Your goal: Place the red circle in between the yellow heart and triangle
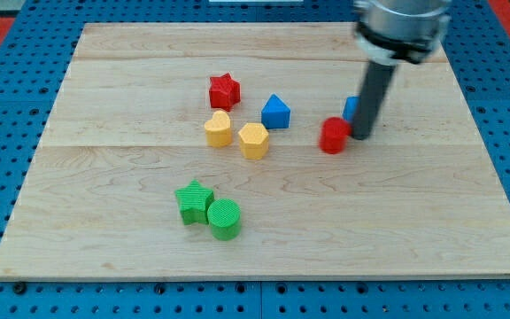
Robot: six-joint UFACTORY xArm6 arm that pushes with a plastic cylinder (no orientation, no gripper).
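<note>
The red circle [333, 136] lies right of the board's middle. My tip [360, 137] stands just to its right, touching or almost touching it. The yellow heart [219, 128] lies left of centre. The blue triangle [275, 112] lies between the heart and the red circle, a little nearer the view's top. A yellow hexagon [253, 140] sits just right of the heart and below the triangle. A blue block [351, 108] is mostly hidden behind my rod.
A red star [224, 90] lies above the yellow heart. A green star [194, 201] and a green circle [225, 219] sit together toward the view's bottom. The wooden board [104, 221] rests on a blue pegboard.
</note>
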